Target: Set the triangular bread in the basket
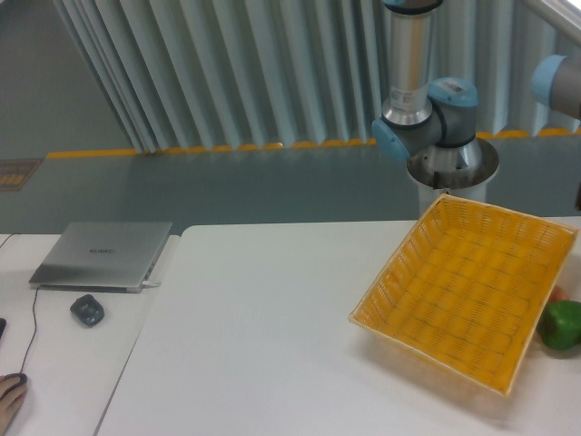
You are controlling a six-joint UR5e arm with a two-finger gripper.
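Yellow wicker basket — fingers out of frame

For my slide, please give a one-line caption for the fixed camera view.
Empty yellow wicker basket on a white table, a green object beside it; gripper out of frame.

one fixed camera | high front view | table mid-distance
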